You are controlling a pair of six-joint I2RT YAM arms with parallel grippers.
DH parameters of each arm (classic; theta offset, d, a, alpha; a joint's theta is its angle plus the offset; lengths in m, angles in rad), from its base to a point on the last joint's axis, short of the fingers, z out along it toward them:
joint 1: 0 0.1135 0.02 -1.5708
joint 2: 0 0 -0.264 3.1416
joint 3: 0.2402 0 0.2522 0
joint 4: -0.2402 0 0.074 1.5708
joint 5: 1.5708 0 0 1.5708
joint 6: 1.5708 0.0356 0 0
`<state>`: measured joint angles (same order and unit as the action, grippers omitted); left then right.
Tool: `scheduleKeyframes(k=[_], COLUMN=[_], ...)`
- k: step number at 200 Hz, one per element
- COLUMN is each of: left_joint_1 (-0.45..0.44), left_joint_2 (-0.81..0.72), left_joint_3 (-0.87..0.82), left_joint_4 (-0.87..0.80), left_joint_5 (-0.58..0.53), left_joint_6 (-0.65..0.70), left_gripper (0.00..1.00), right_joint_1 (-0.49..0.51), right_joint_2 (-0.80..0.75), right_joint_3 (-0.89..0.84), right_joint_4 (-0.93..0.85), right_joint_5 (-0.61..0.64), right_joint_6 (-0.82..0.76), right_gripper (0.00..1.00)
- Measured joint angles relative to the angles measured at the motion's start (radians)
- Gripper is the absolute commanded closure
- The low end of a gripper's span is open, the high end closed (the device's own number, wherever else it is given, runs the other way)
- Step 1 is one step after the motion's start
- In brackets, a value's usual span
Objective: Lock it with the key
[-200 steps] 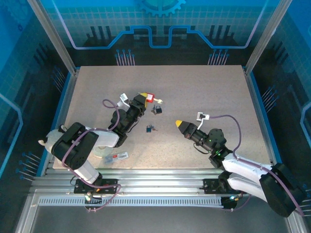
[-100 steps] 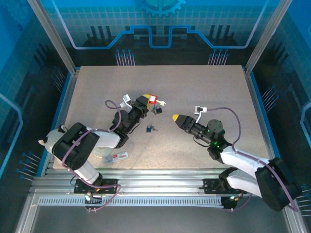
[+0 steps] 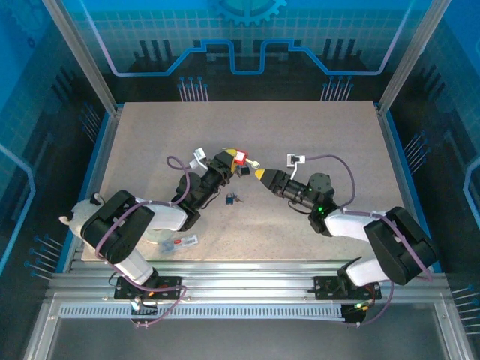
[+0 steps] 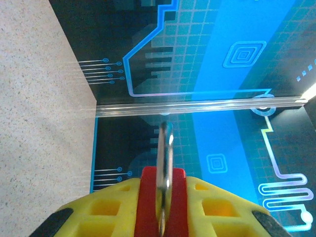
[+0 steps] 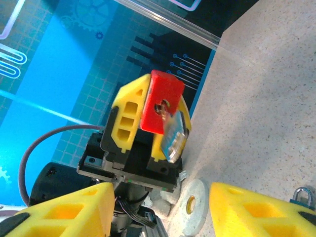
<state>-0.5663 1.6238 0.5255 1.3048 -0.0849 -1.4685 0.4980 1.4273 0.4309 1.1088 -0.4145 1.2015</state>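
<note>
The left jaws are closed on a red block-shaped padlock (image 5: 165,89). Their yellow fingers (image 5: 127,116) press its 2 sides so that the keyhole face is turned outward toward the other arm. From that face sticks what looks like a flat silver key (image 4: 165,158), seen edge-on in the left wrist view. I judge it is already seated in the keyhole, though the right wrist view is too foreshortened to be sure. Lock and key are held up off the speckled beige surface (image 3: 315,135), near its middle, which leaves room round the key for a grip and a turn.

The right jaws stand open with nothing between them. Their 2 yellow fingers (image 5: 64,210) are spread wide at either side of the right wrist view and aimed at the padlock. In the top view their tip is just beside the red body, apparently not touching. The spread looks chosen to let the key head pass between the fingers before they close.

A small blue padlock (image 3: 232,199) lies on the surface just below the 2 tips, untouched.

Compared with 1 second ago, the right arm has swung in from well apart on the right side to face the padlock. Its tip, then drawn to a single point, has since parted. The left arm has shifted the padlock slightly toward the right.
</note>
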Motion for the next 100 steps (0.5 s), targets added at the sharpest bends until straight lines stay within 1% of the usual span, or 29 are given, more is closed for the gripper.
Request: scheduleKeyframes(k=[52,100], left_joint_1=[-0.003,-0.009], left_joint_2=[0.000,0.000], left_joint_3=[-0.006,-0.006], left_joint_4=[0.000,0.000], left_joint_5=[0.003,0.003], left_joint_6=[0.000,0.000], left_gripper=[1.00,1.00], right_joint_1=[0.000,0.000], right_joint_2=[0.053,0.085], right_joint_3=[0.038,0.063], right_joint_4=[0.037,0.058], right_joint_5=[-0.013,-0.013], right_joint_6=[0.013,0.027], right_gripper=[0.53,0.59])
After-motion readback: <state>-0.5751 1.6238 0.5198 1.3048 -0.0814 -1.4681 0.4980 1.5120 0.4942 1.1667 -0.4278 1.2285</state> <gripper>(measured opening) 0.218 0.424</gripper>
